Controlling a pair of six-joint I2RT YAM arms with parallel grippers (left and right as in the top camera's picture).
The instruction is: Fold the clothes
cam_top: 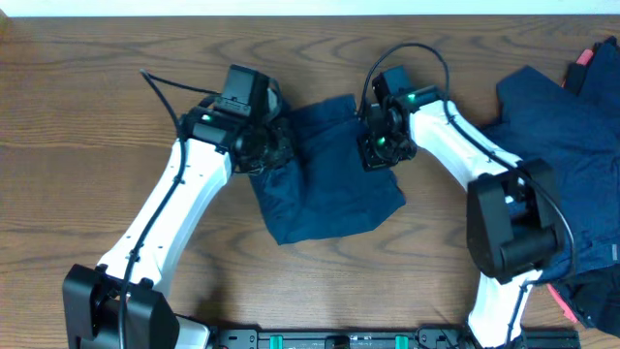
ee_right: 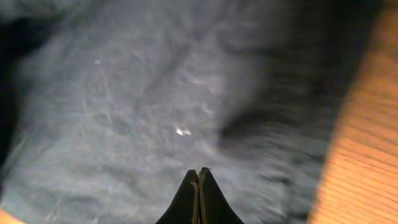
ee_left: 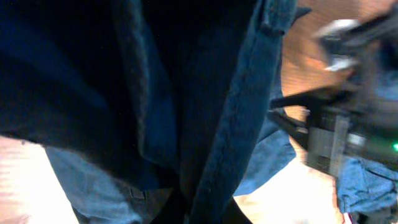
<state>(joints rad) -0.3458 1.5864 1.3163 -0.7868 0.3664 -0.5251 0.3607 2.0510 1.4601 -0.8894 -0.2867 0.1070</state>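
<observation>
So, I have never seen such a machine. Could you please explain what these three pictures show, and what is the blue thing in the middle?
These are two white robot arms at a wooden table, each ending in a two-fingered pincer. The wide picture comes from a camera above the table; the other two come from small cameras on the wrists.

The blue thing is a denim garment lying partly folded in the middle. The left pincer is at its left edge, and its camera sees the denim hanging very close, so it appears to hold it. The right pincer has its fingers pressed together just above the cloth; whether fabric is pinched is unclear. More dark clothes wait at the right edge.
</observation>
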